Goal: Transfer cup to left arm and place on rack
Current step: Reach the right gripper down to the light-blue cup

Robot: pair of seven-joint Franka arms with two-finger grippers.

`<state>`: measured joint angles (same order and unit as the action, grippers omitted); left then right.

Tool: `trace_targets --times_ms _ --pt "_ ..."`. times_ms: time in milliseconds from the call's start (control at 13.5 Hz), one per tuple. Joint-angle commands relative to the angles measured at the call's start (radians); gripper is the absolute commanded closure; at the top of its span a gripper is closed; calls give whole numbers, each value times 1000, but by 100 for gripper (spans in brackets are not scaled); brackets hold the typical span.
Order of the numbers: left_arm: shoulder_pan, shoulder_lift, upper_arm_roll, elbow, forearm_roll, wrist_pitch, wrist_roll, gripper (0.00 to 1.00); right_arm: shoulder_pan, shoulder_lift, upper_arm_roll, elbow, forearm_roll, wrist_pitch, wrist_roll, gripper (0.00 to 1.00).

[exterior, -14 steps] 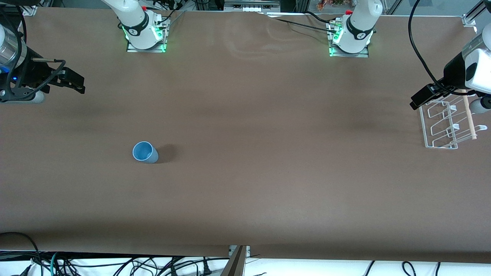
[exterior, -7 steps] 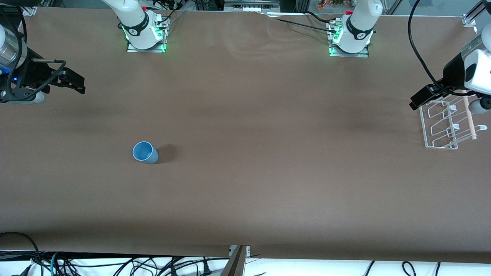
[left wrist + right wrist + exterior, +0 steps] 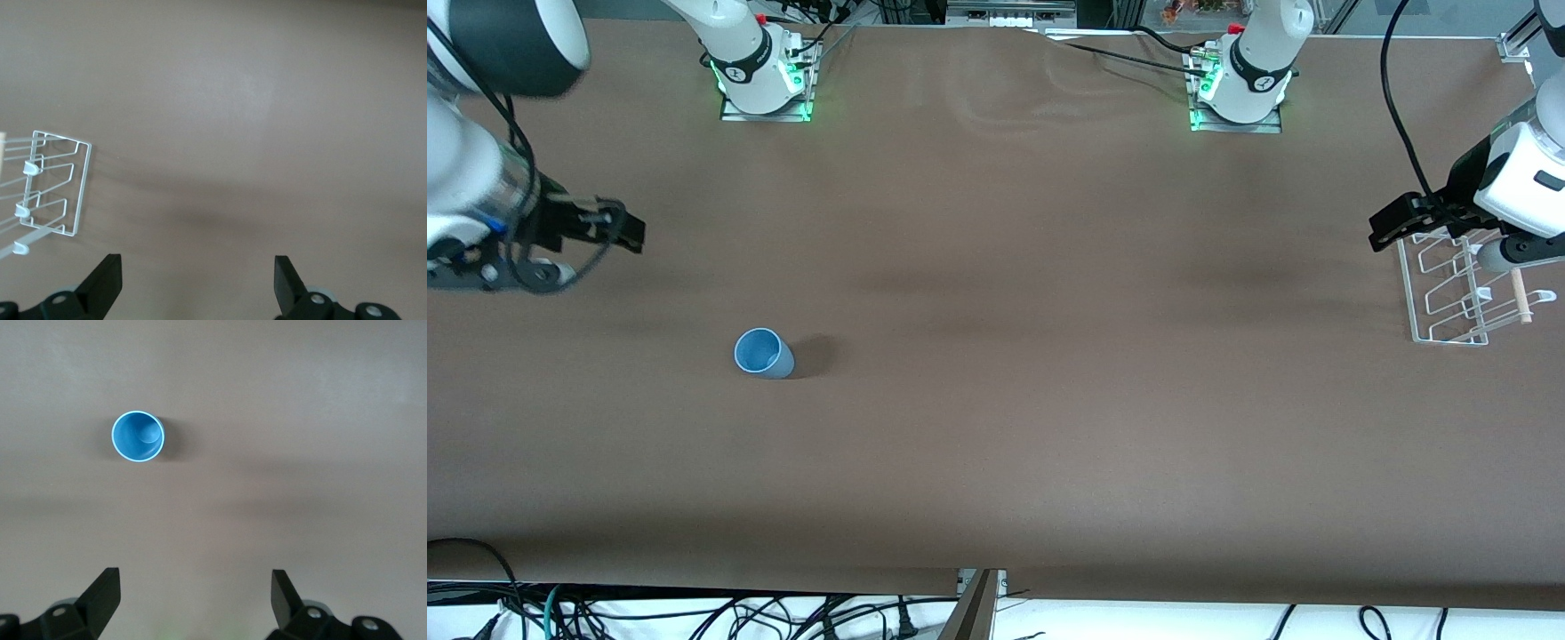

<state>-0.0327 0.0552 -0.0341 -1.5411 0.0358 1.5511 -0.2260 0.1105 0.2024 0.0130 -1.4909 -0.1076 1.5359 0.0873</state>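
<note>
The light-blue cup [image 3: 763, 354] stands upright, mouth up, on the brown table toward the right arm's end; the right wrist view shows it from above [image 3: 137, 437]. My right gripper [image 3: 624, 229] is open and empty, up in the air over the table at the right arm's end, apart from the cup. Its open fingers [image 3: 100, 597] frame bare table. The rack [image 3: 1463, 289], clear frame with a wooden rod, stands at the left arm's end and shows in the left wrist view [image 3: 50, 190]. My left gripper [image 3: 1383, 228] is open and empty, over the table beside the rack.
The two arm bases [image 3: 763, 76] [image 3: 1240, 84] stand along the table's edge farthest from the front camera. Cables hang past the edge nearest it [image 3: 694, 613]. Bare brown table lies between cup and rack.
My right gripper has swung over the table toward the cup. My left gripper has shifted slightly by the rack. The cup has not moved.
</note>
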Motion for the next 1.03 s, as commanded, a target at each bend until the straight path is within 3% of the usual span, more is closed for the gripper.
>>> trace_targets --times_ms 0,148,296,517,961 --pt "-1 8 3 29 33 -32 152 0 -8 83 5 -3 8 80 8 0" --pt "14 8 8 29 30 -48 305 0 -5 129 5 -41 8 176 11 0" --pt "16 5 7 33 18 -57 318 0 -8 152 5 -101 11 284 15 0" --pt "28 6 8 39 4 -55 318 0 -11 181 5 -215 109 444 17 0" --pt "43 6 8 39 -22 -54 317 0 -11 247 5 -316 114 582 19 0"
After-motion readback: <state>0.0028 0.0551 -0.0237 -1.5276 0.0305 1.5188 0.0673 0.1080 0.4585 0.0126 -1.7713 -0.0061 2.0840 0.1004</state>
